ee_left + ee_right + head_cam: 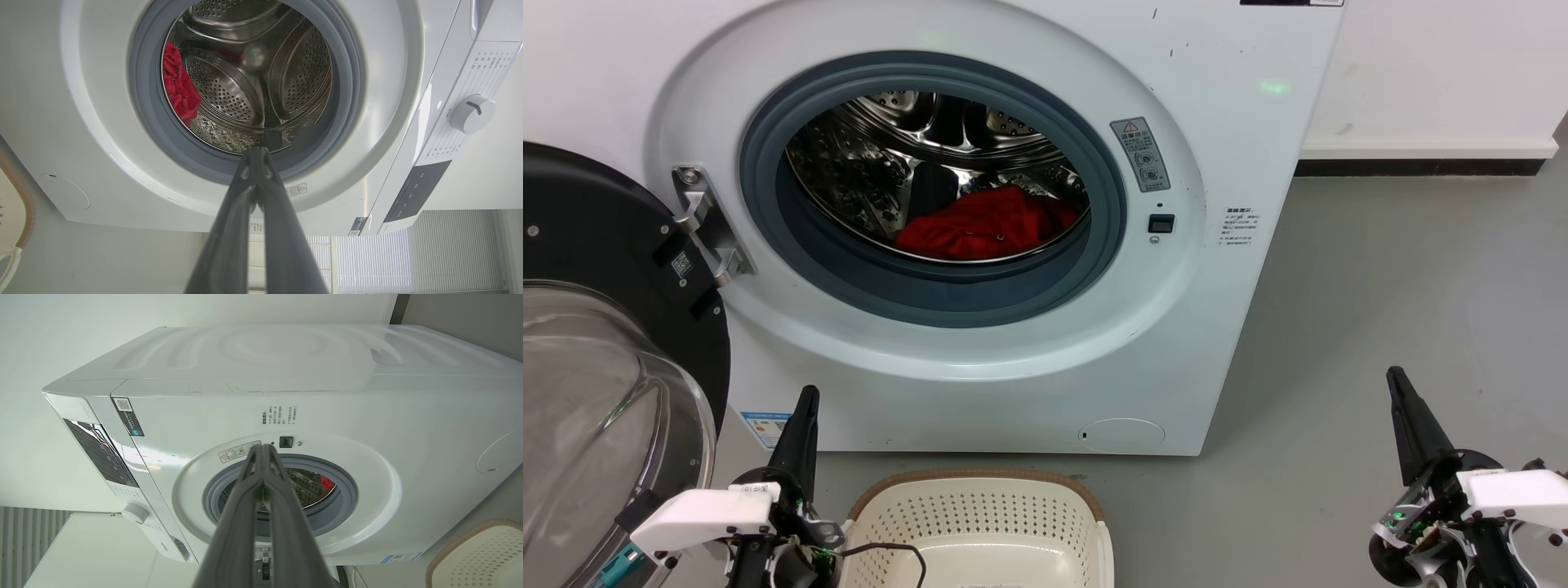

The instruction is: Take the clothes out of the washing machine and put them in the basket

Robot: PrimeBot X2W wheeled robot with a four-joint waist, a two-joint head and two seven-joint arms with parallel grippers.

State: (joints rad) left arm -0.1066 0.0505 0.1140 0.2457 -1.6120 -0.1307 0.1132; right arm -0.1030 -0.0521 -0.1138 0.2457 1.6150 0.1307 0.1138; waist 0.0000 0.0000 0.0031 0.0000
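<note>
The white washing machine [980, 343] stands with its door swung open. The red clothes [988, 224] lie at the bottom of its steel drum, also seen in the left wrist view [179, 87] and as a sliver in the right wrist view [327, 482]. The cream basket [980, 523] sits on the floor in front of the machine, and its rim shows in the right wrist view [478, 555]. My left gripper [805, 404] is shut and empty, just left of the basket. My right gripper [1398, 384] is shut and empty, off to the right of the machine over the floor.
The black-rimmed glass door [613, 367] hangs open at the left, close to my left arm. Grey floor [1405, 294] stretches to the right of the machine, up to a white wall with a dark skirting [1421, 167].
</note>
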